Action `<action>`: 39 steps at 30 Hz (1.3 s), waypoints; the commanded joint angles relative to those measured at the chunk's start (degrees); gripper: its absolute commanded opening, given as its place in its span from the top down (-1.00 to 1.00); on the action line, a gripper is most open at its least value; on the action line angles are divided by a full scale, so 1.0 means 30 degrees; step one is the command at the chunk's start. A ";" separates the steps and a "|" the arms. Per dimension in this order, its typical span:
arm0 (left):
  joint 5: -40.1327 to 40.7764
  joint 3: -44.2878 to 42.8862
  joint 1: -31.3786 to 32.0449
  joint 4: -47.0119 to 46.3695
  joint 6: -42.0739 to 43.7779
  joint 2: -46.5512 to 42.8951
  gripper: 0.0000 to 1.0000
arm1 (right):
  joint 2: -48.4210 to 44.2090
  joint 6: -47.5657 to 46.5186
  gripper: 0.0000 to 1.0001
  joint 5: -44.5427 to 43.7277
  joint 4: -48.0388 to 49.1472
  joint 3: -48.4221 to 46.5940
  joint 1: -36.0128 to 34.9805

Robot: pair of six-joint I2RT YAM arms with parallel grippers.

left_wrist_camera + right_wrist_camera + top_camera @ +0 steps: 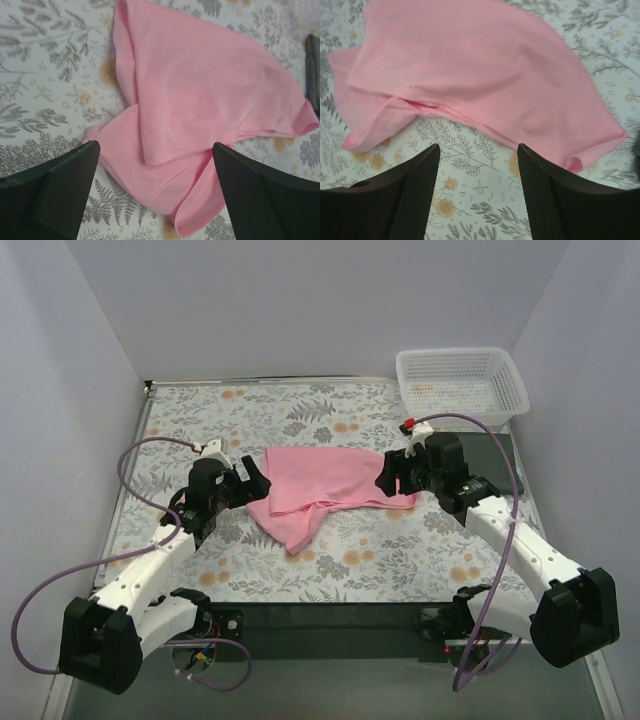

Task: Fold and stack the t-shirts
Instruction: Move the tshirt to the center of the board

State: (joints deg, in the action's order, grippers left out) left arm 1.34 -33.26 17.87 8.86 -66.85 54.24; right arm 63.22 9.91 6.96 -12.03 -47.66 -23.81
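- T-shirt (325, 485), light pink, lies rumpled and partly doubled over itself in the middle of the floral table cloth (200, 420), between the two arms.
- Left gripper (155, 147) is at its left end, jaws spread wide with nothing clamped; pink cloth shows in the gap.
- Right gripper (478, 147) is at the right end, fingers well apart too, gripping nothing.
- White mesh basket (460, 385) sits in the far right corner, well apart.
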 commanded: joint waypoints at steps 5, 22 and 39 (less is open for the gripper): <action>-0.3549 -0.2125 0.0137 0.1645 -0.1681 0.4622 -0.63 | 0.2274 -0.0052 -0.18 0.2777 0.0319 0.0446 -0.0441; -0.3790 -0.3446 0.1397 0.2378 -0.2590 0.9313 -0.16 | 0.1543 -0.0286 -0.17 -0.2054 -0.0032 0.1971 -0.0558; -0.4198 -0.3651 0.1603 0.0738 -0.2883 0.9109 1.00 | 0.2833 -0.0756 -0.10 0.0316 -0.0179 0.1355 -0.1085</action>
State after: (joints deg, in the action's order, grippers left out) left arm -10.31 -42.76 22.35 12.97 -75.77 82.98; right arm 71.88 8.29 6.61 -13.37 -41.45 -26.74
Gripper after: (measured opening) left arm 0.053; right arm 0.553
